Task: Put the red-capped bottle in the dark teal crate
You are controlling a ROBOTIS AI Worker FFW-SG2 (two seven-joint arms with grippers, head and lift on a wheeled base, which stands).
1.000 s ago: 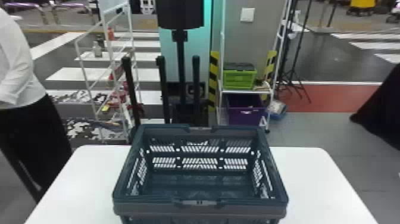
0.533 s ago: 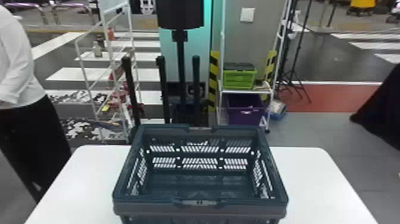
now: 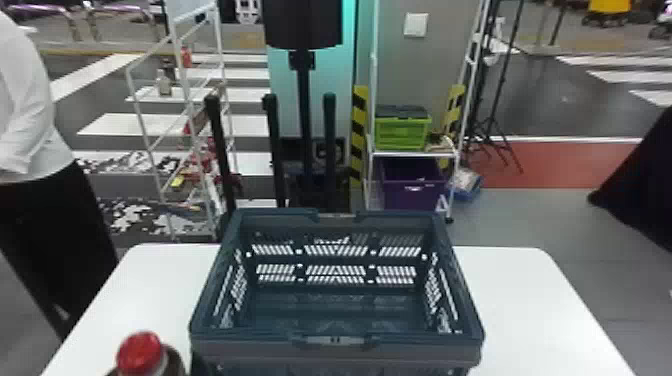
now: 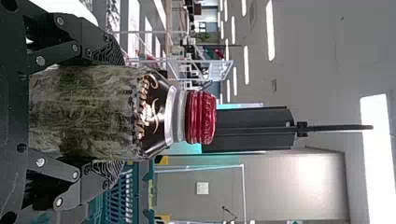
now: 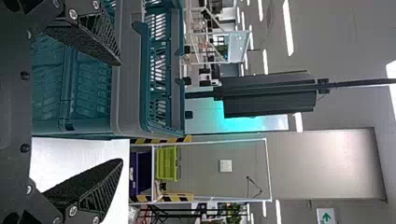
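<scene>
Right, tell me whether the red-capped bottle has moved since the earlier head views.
Yes: the red-capped bottle has come in over the head view's bottom edge, left of the dark teal crate, which has stayed put.

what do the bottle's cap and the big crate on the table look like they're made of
The red cap looks like glossy plastic, given its bright highlights and ridged side, though shiny metal can't be ruled out. The dark teal crate seems to be molded plastic with a fairly matte finish, judging by its slotted walls.
</scene>
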